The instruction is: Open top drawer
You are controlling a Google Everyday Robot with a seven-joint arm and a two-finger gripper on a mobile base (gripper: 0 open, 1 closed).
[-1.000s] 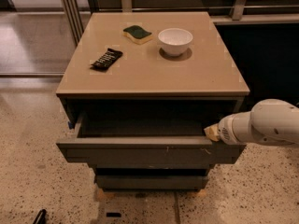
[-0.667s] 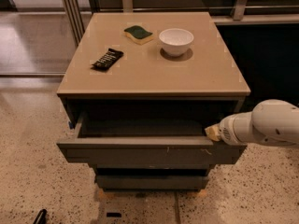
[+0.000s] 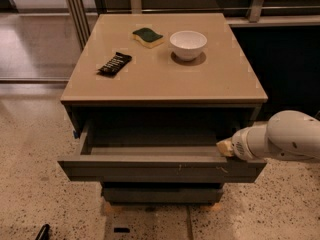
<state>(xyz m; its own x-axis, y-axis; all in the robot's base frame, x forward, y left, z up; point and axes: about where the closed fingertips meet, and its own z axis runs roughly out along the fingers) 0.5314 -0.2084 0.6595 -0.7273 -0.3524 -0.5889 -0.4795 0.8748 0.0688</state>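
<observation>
The top drawer (image 3: 160, 170) is a wide dark grey drawer pulled partly out from under the tan cabinet top (image 3: 165, 79). Its flat front has small whitish scratches right of centre, and its grey box interior shows. My gripper (image 3: 225, 147) is at the drawer's right end, at the top edge of the front panel, on the end of my white arm (image 3: 285, 136). Only its yellowish tip shows; the fingers are hidden by the arm and the drawer.
On the cabinet top lie a white bowl (image 3: 188, 44), a green and yellow sponge (image 3: 148, 37) and a black snack bar (image 3: 115, 64). A narrower grey drawer (image 3: 162, 194) sits shut below. Speckled floor surrounds the cabinet; a railing runs behind.
The drawer front stands slightly further out than a second ago, with my gripper still at its right end.
</observation>
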